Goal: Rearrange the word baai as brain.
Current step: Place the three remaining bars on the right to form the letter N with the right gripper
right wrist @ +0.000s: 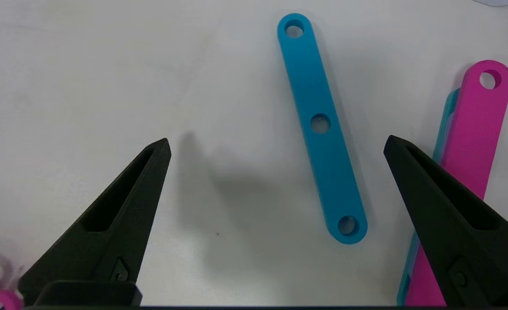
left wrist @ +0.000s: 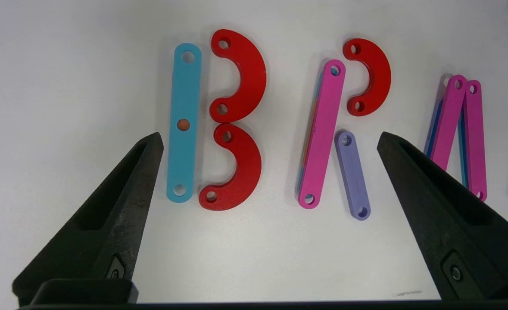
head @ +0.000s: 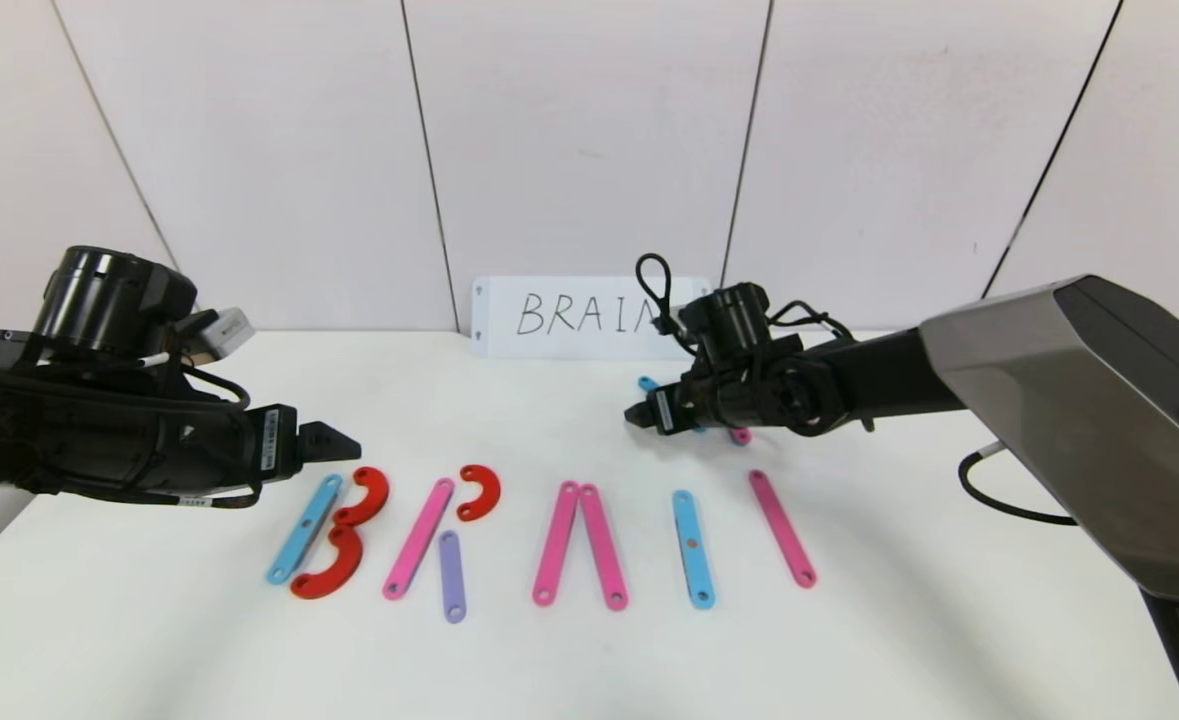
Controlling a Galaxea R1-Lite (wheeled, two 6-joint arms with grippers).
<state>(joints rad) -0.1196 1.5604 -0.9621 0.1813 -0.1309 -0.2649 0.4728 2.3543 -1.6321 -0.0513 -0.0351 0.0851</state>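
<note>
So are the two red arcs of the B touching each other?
Touching. The left wrist view shows the upper red arc's lower end meeting the lower red arc's upper end, with no table showing between them.

So the letters lie flat mid-bench: B is a blue strip (head: 305, 529) plus two red arcs (head: 341, 533), R is pink (head: 419, 538), red and purple (head: 452, 576), A two pink strips (head: 579, 543), then a blue I (head: 693, 549) and one lone pink strip (head: 781, 528).
</note>
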